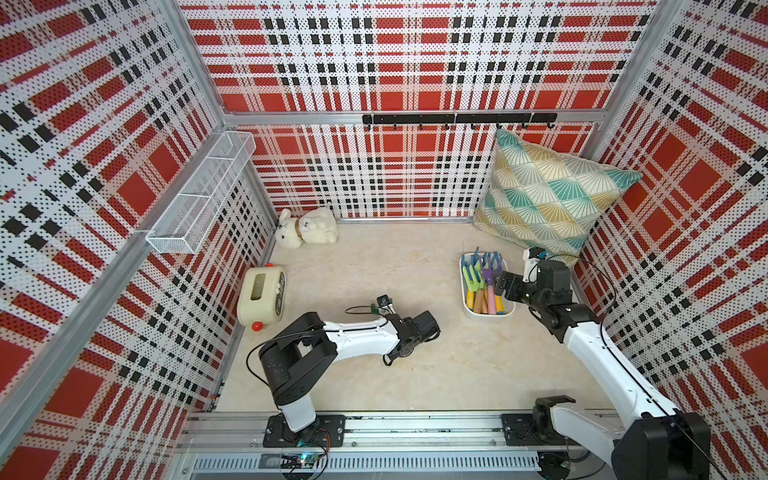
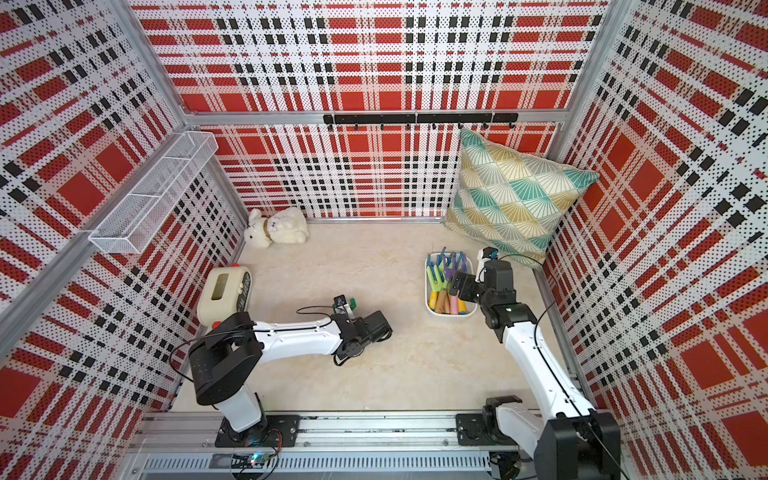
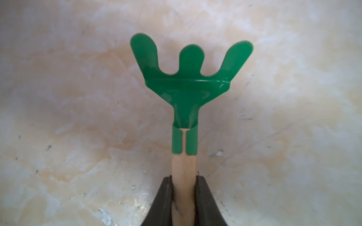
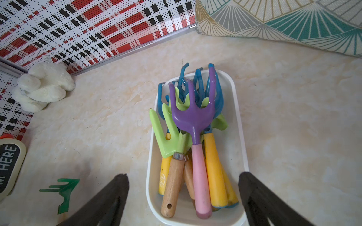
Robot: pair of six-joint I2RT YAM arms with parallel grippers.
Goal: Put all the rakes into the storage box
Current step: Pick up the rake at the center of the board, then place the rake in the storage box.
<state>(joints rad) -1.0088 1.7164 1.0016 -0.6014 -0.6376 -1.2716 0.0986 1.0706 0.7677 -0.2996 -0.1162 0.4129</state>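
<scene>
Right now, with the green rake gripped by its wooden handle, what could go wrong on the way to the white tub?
1. The white plastic tub is crowded with colourful toy rakes, tines up; the green-headed rake with a wooden handle may snag or overhang the rim.
2. The right hand hangs open at the tub, where the left hand must arrive: the arms may collide.

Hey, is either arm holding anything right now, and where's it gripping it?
The left gripper grips the green rake by its wooden handle, below the head. The right gripper, open near the storage box, holds nothing.
</scene>
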